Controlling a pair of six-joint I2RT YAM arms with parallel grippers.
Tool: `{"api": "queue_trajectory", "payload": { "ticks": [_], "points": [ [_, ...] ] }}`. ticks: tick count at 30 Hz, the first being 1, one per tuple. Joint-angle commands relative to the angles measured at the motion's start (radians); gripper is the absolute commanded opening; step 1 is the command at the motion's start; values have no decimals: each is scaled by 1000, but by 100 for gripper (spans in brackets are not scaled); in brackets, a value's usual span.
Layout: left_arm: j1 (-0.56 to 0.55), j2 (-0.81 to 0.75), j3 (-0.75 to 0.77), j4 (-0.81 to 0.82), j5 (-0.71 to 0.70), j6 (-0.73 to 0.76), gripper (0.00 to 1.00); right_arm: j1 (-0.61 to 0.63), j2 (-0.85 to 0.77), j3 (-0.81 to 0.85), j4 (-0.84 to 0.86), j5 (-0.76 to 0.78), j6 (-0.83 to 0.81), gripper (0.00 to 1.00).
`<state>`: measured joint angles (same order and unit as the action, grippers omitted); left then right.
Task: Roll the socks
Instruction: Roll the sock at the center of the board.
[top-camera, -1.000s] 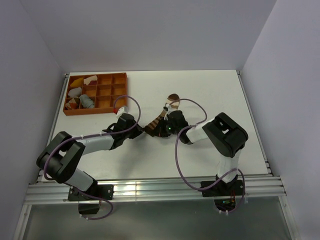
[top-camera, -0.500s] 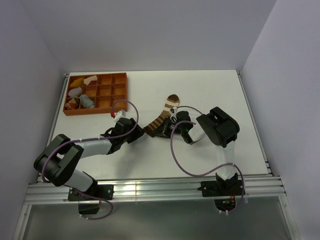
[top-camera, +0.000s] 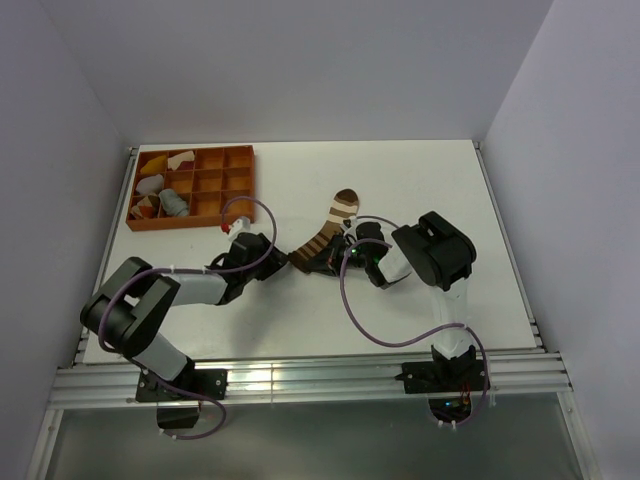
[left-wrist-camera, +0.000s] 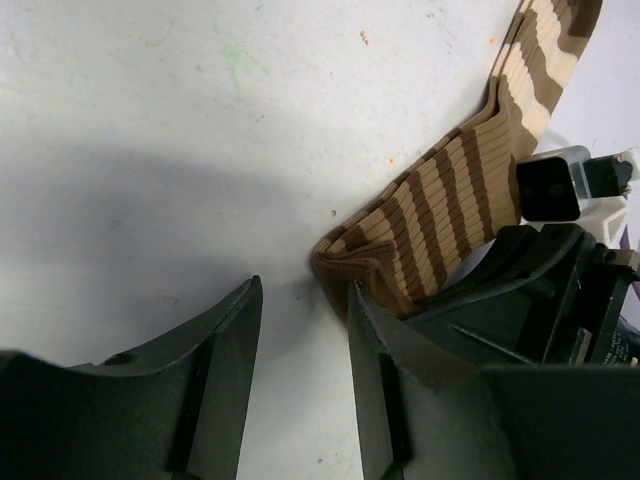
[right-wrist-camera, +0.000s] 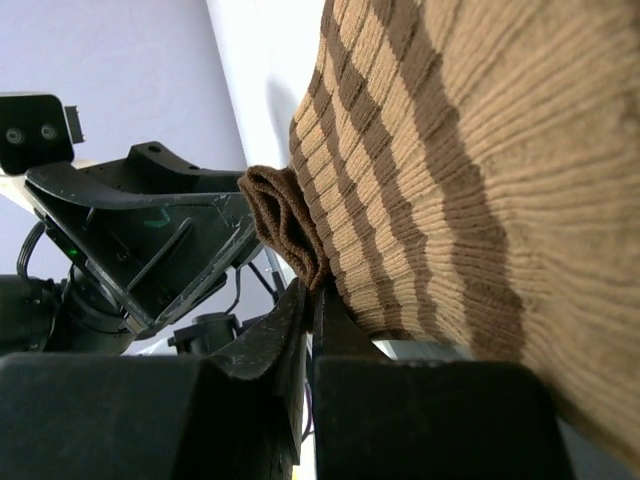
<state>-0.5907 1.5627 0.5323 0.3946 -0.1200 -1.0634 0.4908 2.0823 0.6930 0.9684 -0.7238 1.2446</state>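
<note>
Over the preceding second, the left arm's fingers (left-wrist-camera: 215, 350) were opened at the cuff of the brown striped sock (left-wrist-camera: 450, 200). They were found parted with nothing between them, and the folded cuff lay just ahead of their tips. The right arm's fingers (right-wrist-camera: 275, 345) were clenched, with the cuff fold pinched at their tips and the leg of the sock lying beside them. The right arm had been folded in closer to the sock. The sock was laid out flat near the middle of the table (top-camera: 420, 180), toe pointed away from the arm bases. Only a small first fold had been formed at the cuff, so the roll was judged barely begun. The grey sock (top-camera: 172, 203) was left in the orange tray (top-camera: 195, 226), well apart.
</note>
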Motion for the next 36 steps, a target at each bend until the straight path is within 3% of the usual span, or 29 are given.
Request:
{"api": "queue_trajectory", "payload": {
  "ticks": [1, 12, 27, 32, 36],
  "points": [
    [6, 31, 17, 45, 25, -9, 45, -11, 27, 7, 4, -17, 38, 0],
    [11, 111, 21, 102, 80, -46, 45, -14, 24, 23, -76, -5, -5, 0],
    [6, 204, 95, -19, 71, -50, 37, -12, 21, 36, -146, 21, -50, 0],
    [0, 211, 126, -77, 54, -43, 26, -12, 19, 39, -163, 23, -60, 0],
    [-4, 211, 147, -134, 31, -38, 6, -12, 7, 43, -183, 30, -80, 0]
  ]
}}
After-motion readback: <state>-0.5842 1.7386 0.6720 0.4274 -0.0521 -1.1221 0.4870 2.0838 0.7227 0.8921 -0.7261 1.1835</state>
